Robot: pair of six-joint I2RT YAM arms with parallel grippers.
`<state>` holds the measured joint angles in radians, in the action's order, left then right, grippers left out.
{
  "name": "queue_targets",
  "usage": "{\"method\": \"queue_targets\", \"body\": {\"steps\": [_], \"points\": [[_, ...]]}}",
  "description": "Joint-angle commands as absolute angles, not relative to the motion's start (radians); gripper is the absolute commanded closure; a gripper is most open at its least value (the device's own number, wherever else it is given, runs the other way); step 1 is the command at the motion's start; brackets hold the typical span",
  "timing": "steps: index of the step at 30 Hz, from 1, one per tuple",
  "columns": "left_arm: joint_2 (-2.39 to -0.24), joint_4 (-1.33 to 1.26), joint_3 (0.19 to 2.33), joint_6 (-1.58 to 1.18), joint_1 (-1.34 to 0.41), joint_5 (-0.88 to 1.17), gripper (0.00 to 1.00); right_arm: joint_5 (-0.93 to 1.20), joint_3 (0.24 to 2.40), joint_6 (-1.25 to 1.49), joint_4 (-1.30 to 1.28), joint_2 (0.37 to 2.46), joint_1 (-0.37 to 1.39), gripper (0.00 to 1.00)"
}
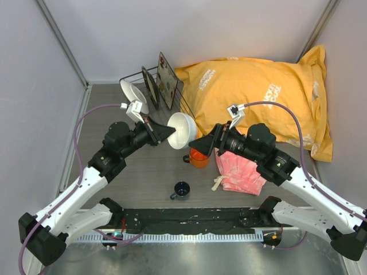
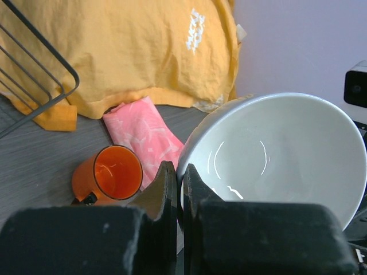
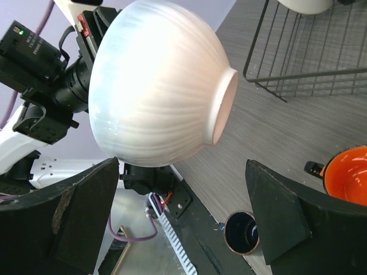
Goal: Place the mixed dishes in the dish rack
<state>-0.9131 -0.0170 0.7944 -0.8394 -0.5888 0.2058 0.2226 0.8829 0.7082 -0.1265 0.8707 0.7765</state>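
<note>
With left jaws clamped on white bowl [image 2: 275, 154] rim, right jaws wide apart and empty: close right jaws on bowl, then open left jaws to hand it over.

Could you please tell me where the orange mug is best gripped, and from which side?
I would grip the orange mug by its rim, coming from above: it stands upright, mouth open, so one finger fits inside and one outside, opposite its small handle.

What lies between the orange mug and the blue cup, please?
Nothing: only bare table separates the mug from the cup, clearest in the top view.
</note>
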Motion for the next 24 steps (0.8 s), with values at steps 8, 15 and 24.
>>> {"method": "queue_targets", "body": {"steps": [8,15,24], "points": [[-0.896,-0.209,0.761,-0.908,-0.581,0.278,1.0,0.258,0.911,0.696,-0.005,0.862,0.769,0.03],[-0.908,-0.227,0.761,-0.923,-0.581,0.294,1.0,0.271,0.919,0.699,0.032,0.879,0.769,0.03],[-0.913,-0.236,0.752,-0.928,-0.581,0.302,1.0,0.285,0.917,0.713,0.063,0.899,0.769,0.03]]}}
